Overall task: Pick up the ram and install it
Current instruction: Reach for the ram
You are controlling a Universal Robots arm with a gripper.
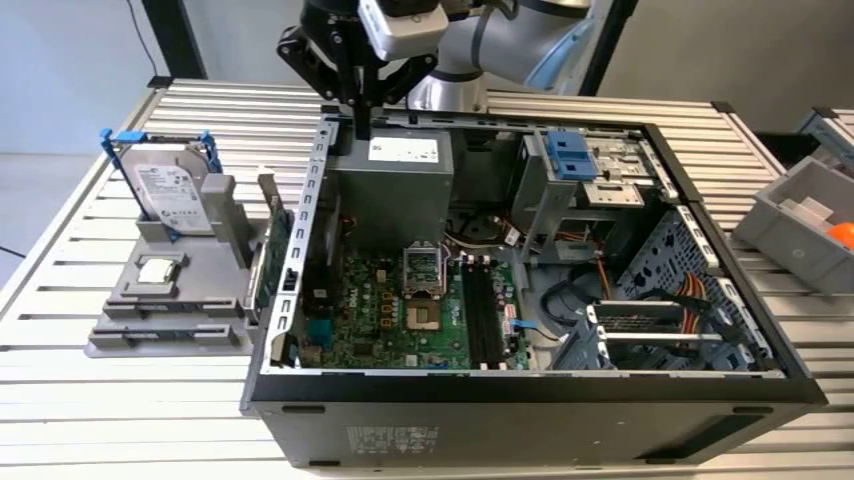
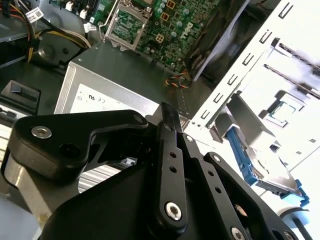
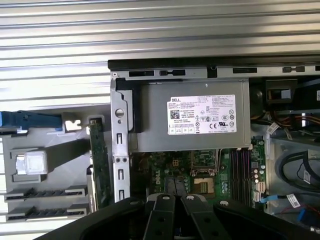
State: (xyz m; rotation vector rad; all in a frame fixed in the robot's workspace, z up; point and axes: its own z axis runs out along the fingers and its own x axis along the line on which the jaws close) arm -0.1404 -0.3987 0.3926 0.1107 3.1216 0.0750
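Black claw [image 1: 360, 128] hangs over rear corner of open grey computer case [image 1: 315, 200], fingers pressed together, nothing seen between them. Poised above silver power-supply box [image 3: 155, 115], probably high to clear case rim. Long thin dark-blue ram stick: cannot tell whether on grey parts fixture [image 1: 120, 345] or in long dark slots [image 1: 481, 310] of green motherboard [image 1: 374, 320]. Room open above board; walls hem sides. Slatted metal worktop [image 1: 134, 420] all around.

An open computer case [image 1: 534, 386] sits beside a grey stand [image 1: 160, 322].

The dark, narrow ram [image 1: 471, 312] stands edgewise in a motherboard slot
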